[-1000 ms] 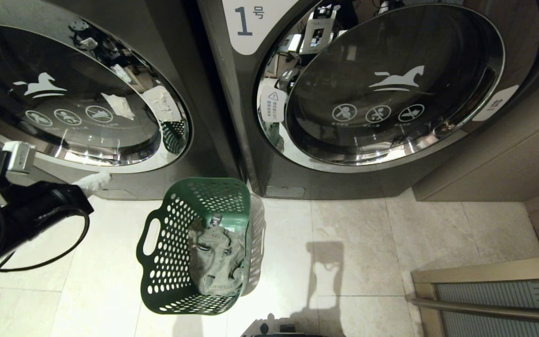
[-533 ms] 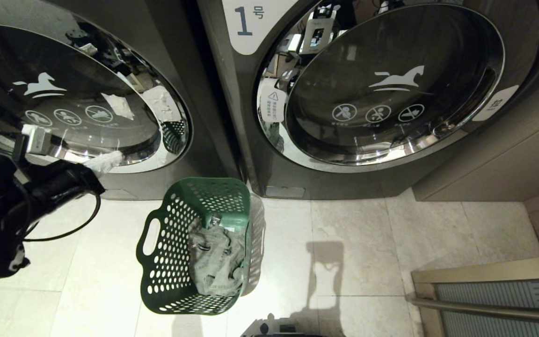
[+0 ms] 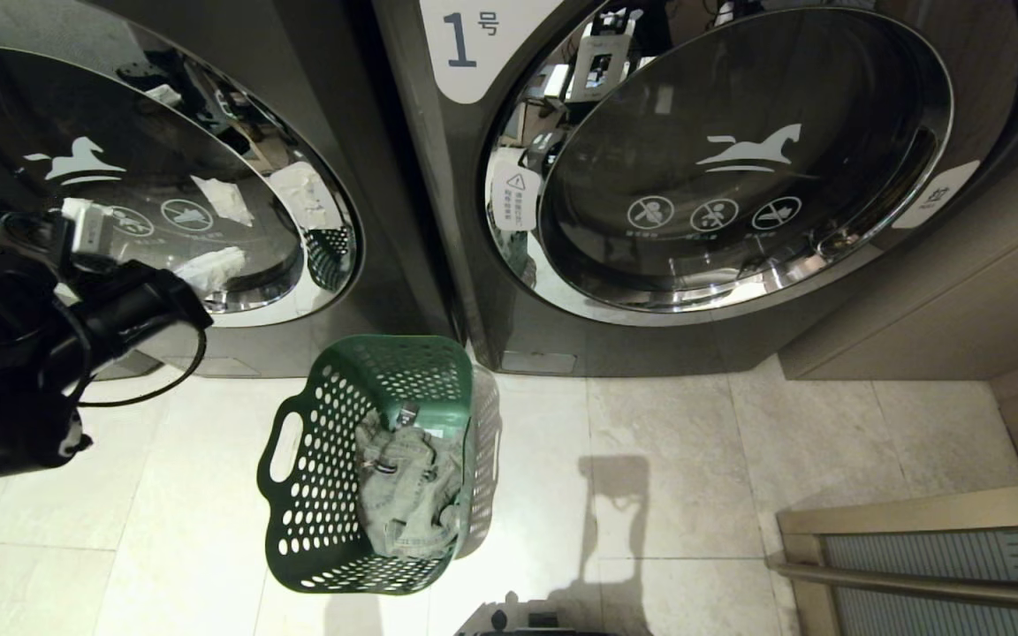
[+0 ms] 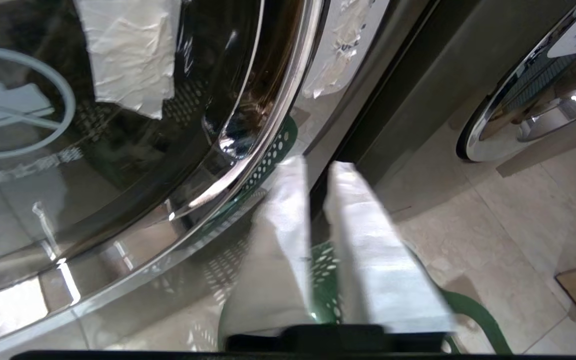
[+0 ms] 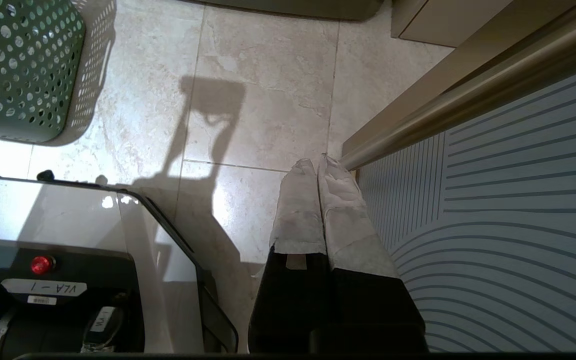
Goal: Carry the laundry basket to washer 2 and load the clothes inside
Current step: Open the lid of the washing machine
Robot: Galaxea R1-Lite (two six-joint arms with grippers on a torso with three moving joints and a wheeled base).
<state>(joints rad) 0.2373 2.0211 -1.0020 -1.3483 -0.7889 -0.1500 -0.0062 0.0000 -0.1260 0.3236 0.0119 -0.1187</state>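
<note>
Your left arm reaches in from the left side, raised off the floor, its wrist aimed at the lower right rim of the left washer's (image 3: 315, 115) door (image 3: 120, 177). The left claw (image 3: 213, 265) sits just in front of the chrome ring. In the left wrist view its fingers (image 4: 283, 220) stand a narrow gap apart and grip nothing; you cannot tell whether they touch the ring. Your right claw (image 5: 318, 170) hangs low over the floor (image 3: 695, 459) beside a striped panel (image 5: 508, 210), fingers pressed together and empty.

The left washer's number label is cut off, so you cannot read which machine it is. The one on the right is labelled "1" (image 3: 465, 40). Both doors are closed. The left door's glass is crowded with reflections, and white patches of tape or paper (image 3: 222, 199) show on it. Your arm hides the door's lower left rim.

The basket (image 3: 332, 495) stands on the floor in front of the seam between the two washers, nearer the left one, well apart from either claw. The clothes (image 3: 407, 495) lie crumpled inside it, against its right wall. The robot's base (image 5: 68, 280) sits just in front of the basket.
</note>
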